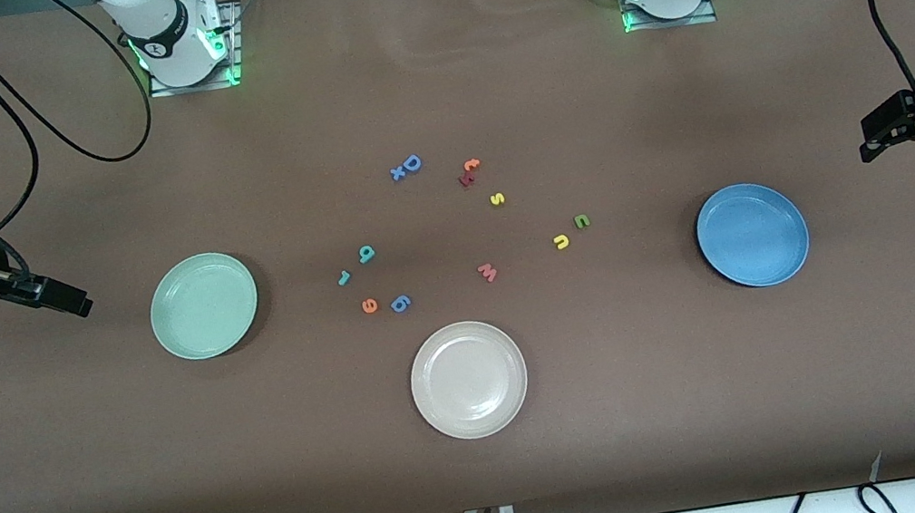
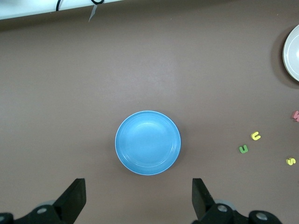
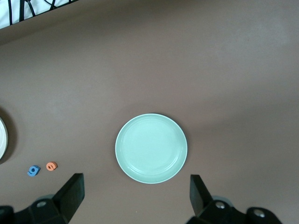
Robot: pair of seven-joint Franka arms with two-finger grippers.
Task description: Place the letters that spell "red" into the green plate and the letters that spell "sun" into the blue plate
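Brown counter (image 1: 719, 399) carries the green plate (image 1: 204, 306) toward the right arm's end and the blue plate (image 1: 752, 234) toward the left arm's end, both bare. Between them lie the teal "r" (image 1: 343, 278), orange "e" (image 1: 369, 305), teal "d" (image 1: 366, 254), yellow "s" (image 1: 497, 199), yellow "u" (image 1: 561, 242) and green "n" (image 1: 581, 221). Each arm waits: left hand (image 2: 140, 203) spread above the blue plate, right hand (image 3: 135, 200) spread above the green one.

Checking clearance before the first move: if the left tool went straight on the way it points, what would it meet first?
Probably the blue plate; the open left tool points down there, though depth is unclear.
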